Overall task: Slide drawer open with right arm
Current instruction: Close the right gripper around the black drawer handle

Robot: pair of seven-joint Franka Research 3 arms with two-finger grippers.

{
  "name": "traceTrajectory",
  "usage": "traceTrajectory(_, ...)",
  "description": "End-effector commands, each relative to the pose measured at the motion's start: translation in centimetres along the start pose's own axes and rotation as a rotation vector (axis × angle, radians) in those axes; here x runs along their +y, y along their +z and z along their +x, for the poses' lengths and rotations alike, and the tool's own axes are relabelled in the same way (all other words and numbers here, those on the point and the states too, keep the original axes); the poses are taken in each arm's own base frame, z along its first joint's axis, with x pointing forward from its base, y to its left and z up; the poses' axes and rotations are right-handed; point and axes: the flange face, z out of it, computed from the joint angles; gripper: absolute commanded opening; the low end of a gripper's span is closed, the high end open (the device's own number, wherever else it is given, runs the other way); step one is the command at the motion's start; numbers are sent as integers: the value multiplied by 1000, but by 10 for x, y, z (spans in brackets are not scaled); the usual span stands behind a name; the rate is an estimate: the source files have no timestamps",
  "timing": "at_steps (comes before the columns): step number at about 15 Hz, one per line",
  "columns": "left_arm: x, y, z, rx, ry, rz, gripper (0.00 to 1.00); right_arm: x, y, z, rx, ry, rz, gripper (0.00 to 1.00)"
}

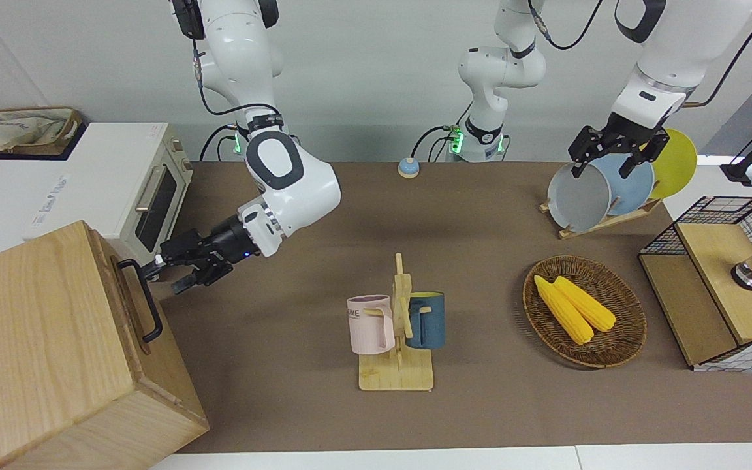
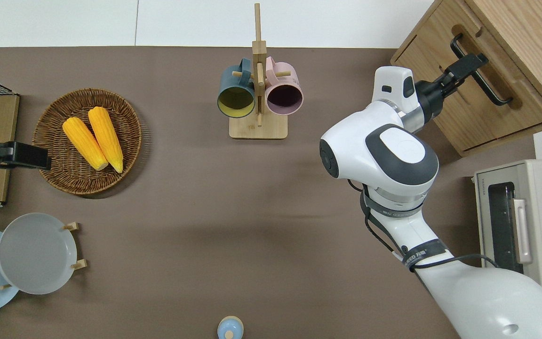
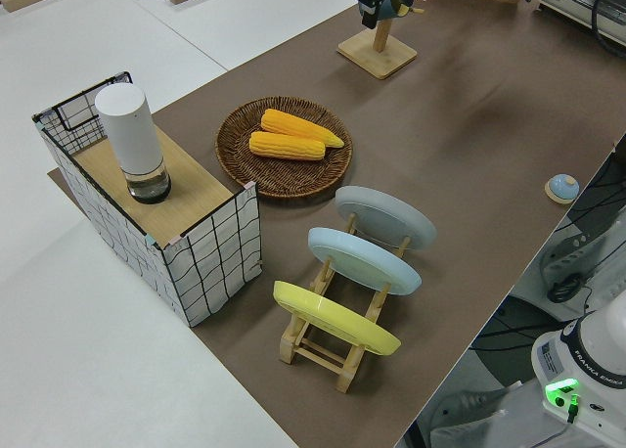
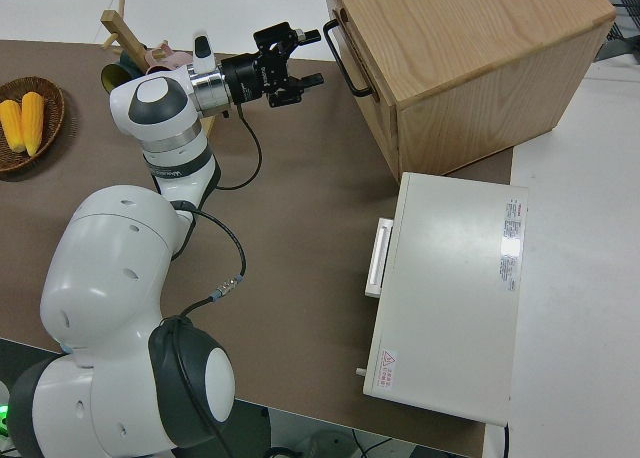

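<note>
The drawer is the light-wood front of the big pale cabinet at the right arm's end of the table. It looks closed. Its black bar handle also shows in the overhead view and the right side view. My right gripper is open. It points at the drawer front right beside the handle, with its fingers spread. I cannot tell whether it touches the bar. My left arm is parked, and its gripper is open.
A white toaster oven stands nearer to the robots than the cabinet. A mug rack is mid-table. A wicker basket with corn, a plate rack and a wire-mesh cabinet are toward the left arm's end.
</note>
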Motion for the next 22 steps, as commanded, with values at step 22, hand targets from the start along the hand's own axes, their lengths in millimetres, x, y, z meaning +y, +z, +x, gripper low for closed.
traceTrajectory(22, 0, -3, 4, 8, 9, 18, 995, -23, 44, -10, -19, 64, -75, 935)
